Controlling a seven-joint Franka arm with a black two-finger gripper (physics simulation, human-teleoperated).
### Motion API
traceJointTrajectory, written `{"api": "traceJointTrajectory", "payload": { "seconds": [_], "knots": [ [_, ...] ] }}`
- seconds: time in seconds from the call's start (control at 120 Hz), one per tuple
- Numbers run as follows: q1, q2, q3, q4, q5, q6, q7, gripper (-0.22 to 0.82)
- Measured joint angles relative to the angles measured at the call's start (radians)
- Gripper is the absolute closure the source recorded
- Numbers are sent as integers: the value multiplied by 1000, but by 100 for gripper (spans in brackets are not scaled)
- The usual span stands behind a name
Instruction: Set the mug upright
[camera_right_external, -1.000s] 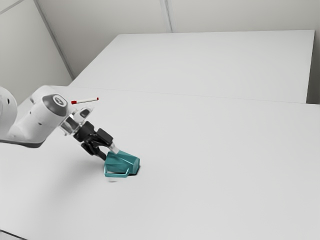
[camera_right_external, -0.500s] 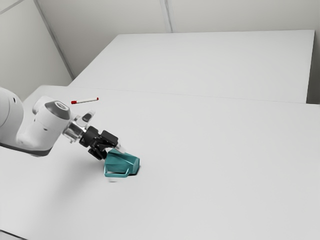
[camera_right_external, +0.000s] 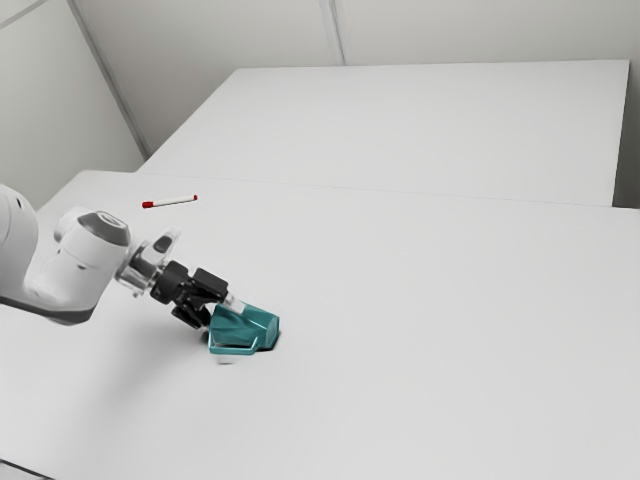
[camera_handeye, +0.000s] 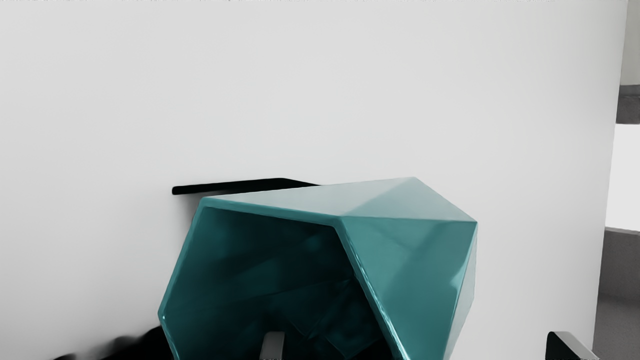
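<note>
though dipped slightly, keeps the pincer (camera_handeye: 421, 345) spread apart — with the toppled, unmoved mug (camera_right_external: 244, 329) just ahead, likely aligning for a grip.

A teal mug (camera_right_external: 245, 322) lies on its side, left of centre in the lower half of the exterior frame.
Glossy and faceted, it has an angular mouth (camera_handeye: 270, 250) facing the frame's left, its base to the right and its handle (camera_right_external: 233, 351) along the lower side.
</note>
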Motion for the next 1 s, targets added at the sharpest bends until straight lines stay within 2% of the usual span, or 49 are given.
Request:
{"api": "traceJointTrajectory", "payload": {
  "seconds": [0.733, 1.0],
  "knots": [
    [7, 1, 23, -22, -88, -57, 83, 41],
    [7, 1, 23, -23, -98, -59, 100, 60]
  ]
}}
